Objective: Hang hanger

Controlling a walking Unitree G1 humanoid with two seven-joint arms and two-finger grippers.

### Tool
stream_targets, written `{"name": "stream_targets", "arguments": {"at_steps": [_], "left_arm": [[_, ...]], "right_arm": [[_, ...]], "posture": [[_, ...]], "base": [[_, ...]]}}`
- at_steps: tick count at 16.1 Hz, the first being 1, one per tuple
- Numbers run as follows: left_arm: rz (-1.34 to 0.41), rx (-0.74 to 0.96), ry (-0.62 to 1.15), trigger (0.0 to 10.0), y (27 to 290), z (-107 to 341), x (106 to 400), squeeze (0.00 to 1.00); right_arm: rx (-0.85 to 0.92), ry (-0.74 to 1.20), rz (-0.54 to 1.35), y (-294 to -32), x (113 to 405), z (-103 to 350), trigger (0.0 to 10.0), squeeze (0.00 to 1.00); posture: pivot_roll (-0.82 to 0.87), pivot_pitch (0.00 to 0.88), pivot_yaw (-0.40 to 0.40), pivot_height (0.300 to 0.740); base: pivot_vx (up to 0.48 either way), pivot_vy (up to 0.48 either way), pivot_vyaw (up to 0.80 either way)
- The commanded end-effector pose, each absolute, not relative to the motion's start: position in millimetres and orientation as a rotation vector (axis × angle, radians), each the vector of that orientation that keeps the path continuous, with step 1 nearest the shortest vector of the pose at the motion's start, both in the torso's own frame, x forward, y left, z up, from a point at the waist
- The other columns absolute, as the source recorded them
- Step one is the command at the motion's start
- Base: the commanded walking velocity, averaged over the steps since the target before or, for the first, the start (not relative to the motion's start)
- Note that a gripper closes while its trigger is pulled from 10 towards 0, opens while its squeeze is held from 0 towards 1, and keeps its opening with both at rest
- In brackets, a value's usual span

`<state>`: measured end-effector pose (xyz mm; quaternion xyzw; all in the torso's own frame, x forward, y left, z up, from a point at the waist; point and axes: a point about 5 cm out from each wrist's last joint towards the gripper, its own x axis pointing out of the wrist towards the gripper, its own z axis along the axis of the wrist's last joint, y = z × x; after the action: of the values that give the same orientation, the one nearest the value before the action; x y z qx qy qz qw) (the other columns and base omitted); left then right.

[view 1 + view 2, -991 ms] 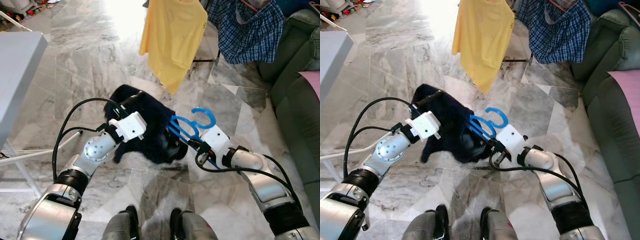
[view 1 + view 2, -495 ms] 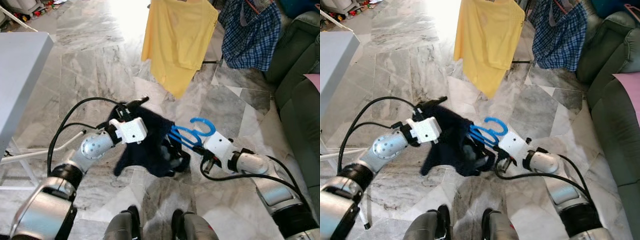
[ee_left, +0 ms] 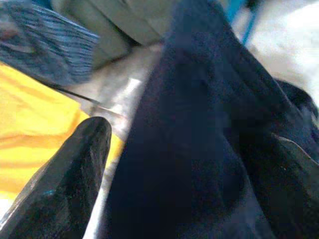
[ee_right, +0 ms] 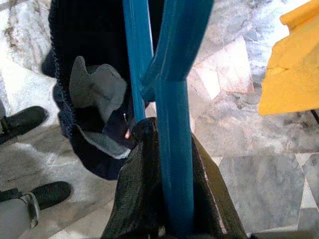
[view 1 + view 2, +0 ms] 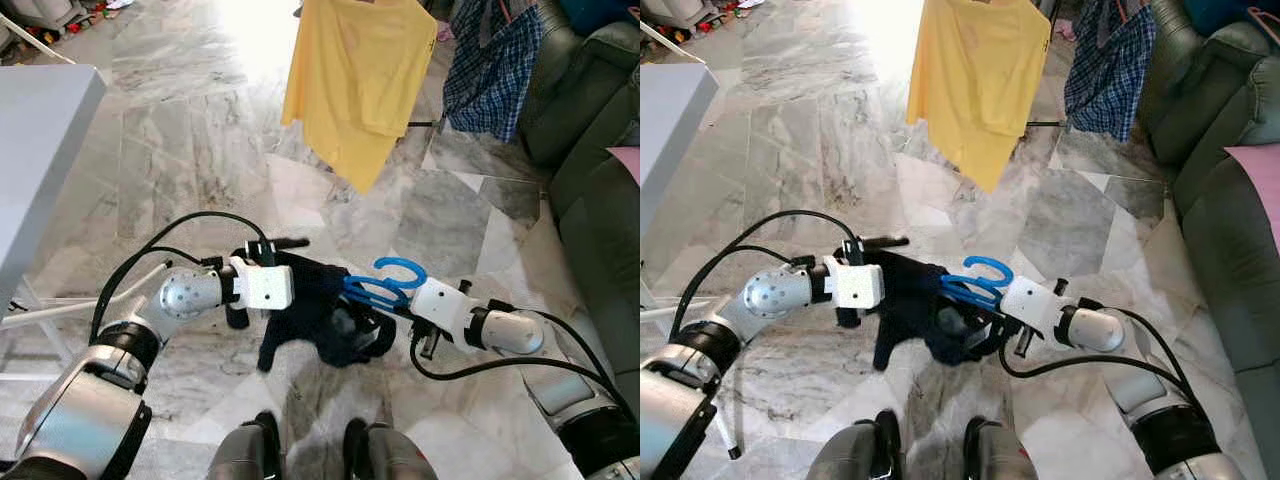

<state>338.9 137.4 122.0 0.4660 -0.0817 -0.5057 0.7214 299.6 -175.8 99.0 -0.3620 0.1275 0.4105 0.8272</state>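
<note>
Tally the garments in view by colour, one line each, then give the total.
Yellow shirt, hanging: 1
Blue checked shirt, hanging: 1
Dark navy garment, on the blue hanger, held by the right gripper: 1
Total: 3

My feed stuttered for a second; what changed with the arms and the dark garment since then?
The left gripper swung inward, drawing the dark garment lower and more bunched beneath the blue hanger. The right gripper stayed shut on the hanger's bar. The camera shifted slightly; the yellow shirt and plaid shirt still hang ahead.
</note>
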Motion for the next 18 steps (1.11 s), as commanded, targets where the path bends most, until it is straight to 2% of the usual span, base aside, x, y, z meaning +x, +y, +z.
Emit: {"name": "stream_targets", "arguments": {"at_steps": [1, 2, 3, 4, 9, 12, 18], "left_arm": [[-1.145, 1.054, -0.111, 10.0, 143.6, 116.7, 338.4, 0.0], [-1.17, 1.067, -0.083, 10.0, 144.7, 115.4, 338.1, 0.0], [-1.174, 1.069, -0.068, 5.6, 145.5, 115.8, 339.1, 0.0], [-1.183, 1.071, -0.037, 0.0, 146.9, 116.3, 340.7, 0.0], [-1.166, 1.078, 0.01, 0.0, 148.7, 124.2, 348.8, 0.0], [-1.206, 1.073, 0.03, 0.0, 145.8, 121.1, 346.7, 0.0], [-1.319, 1.038, 0.102, 0.0, 140.0, 107.1, 337.2, 0.0]], "right_arm": [[-0.78, 0.241, 0.896, -173.8, 298.5, 103.2, 0.0, 0.0], [-0.785, 0.243, 0.903, -174.2, 297.6, 102.6, 0.0, 0.0], [-0.79, 0.244, 0.908, -174.6, 296.9, 102.2, 0.0, 0.0], [-0.796, 0.246, 0.913, -175.2, 296.1, 101.8, 0.0, 0.0], [-0.869, 0.266, 0.922, -181.3, 295.0, 97.7, 0.0, 0.0], [-0.931, 0.285, 0.926, -186.2, 293.8, 92.7, 0.0, 0.0], [-0.936, 0.273, 0.915, -185.8, 295.0, 91.4, 0.0, 0.0]], "posture": [[-0.15, 0.22, 0.029, 0.74], [-0.15, 0.22, 0.029, 0.74], [-0.15, 0.22, 0.029, 0.74], [-0.15, 0.221, 0.031, 0.74], [-0.16, 0.215, 0.033, 0.74], [-0.16, 0.216, 0.033, 0.74], [-0.17, 0.225, 0.04, 0.74]], "base": [[0.0, 0.0, 0.0], [0.0, 0.0, 0.0], [0.0, 0.0, 0.0], [0.0, 0.0, 0.0], [0.0, 0.0, 0.0], [0.0, 0.0, 0.0], [0.0, 0.0, 0.0]]}}
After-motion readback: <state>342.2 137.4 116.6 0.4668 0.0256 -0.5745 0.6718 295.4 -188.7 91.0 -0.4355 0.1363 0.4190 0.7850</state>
